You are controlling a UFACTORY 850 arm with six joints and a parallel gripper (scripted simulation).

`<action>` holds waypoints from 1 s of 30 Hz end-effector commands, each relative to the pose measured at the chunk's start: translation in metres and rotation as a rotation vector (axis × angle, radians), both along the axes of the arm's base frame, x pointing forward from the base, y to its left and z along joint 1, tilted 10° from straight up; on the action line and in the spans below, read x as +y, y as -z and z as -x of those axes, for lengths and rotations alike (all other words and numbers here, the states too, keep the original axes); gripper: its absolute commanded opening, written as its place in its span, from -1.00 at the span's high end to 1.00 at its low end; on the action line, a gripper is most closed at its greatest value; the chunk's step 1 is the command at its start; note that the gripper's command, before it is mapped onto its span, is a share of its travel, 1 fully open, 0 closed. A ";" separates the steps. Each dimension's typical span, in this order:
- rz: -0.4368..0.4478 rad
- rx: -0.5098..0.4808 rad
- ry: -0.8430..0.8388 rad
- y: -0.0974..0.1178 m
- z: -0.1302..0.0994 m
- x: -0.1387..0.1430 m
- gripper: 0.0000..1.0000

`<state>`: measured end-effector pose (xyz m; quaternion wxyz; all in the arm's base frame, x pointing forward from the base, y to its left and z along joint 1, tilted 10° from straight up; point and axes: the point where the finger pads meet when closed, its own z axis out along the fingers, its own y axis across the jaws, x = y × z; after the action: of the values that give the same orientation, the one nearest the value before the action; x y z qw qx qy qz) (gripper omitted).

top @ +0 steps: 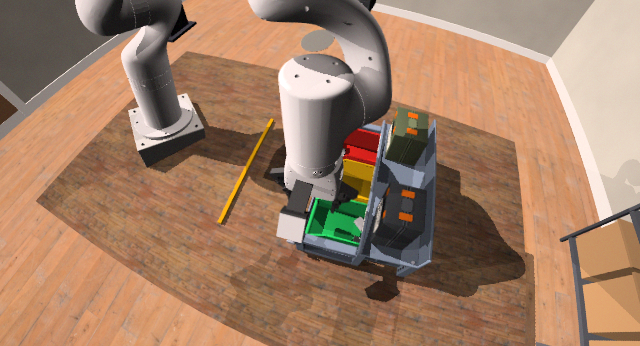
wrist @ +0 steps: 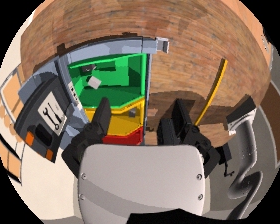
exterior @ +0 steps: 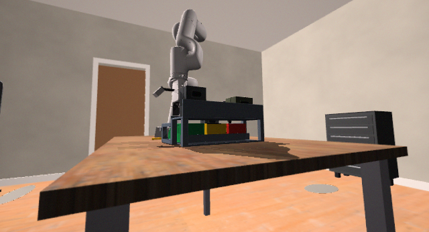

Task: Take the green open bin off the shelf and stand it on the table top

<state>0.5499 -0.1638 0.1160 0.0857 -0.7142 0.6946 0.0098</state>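
Your fingers (top: pixel 316 188) stand spread wide and empty above the shelf's (top: pixel 330 250) (exterior: pixel 222 108) (wrist: pixel 123 46) open front, likely to straddle a wall. The green bin (top: pixel 334 221) (exterior: pixel 191 129) (wrist: pixel 111 80) sits on the shelf, beside the yellow one (top: pixel 357 178) (exterior: pixel 215 129) (wrist: pixel 116 120), parts inside.

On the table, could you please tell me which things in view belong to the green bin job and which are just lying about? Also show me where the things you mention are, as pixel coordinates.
Part of the job:
- green bin (top: pixel 327 218) (wrist: pixel 116 96), parts inside
- shelf (top: pixel 330 251) (exterior: pixel 222 109)
- yellow bin (top: pixel 356 178) (exterior: pixel 215 129) and red bin (top: pixel 361 138) (exterior: pixel 236 129), to stay put
- gripper (wrist: pixel 142 105), open

Just about:
- yellow strip (top: pixel 245 172) (wrist: pixel 214 94)
- dark case (top: pixel 412 221) (exterior: pixel 195 93)
- olive case (top: pixel 407 146) (exterior: pixel 242 100)
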 end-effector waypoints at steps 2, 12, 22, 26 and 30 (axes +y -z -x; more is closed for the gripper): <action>0.001 -0.002 0.000 -0.001 -0.001 0.000 -1.00; 0.001 -0.002 0.000 0.029 -0.003 0.004 -1.00; 0.001 -0.002 0.000 0.055 -0.006 0.008 -1.00; 0.001 -0.002 0.000 0.073 -0.007 0.010 -1.00; 0.001 -0.002 0.000 0.073 -0.007 0.010 -1.00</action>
<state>0.5562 -0.1530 0.0421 0.0853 -0.7142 0.6947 0.0099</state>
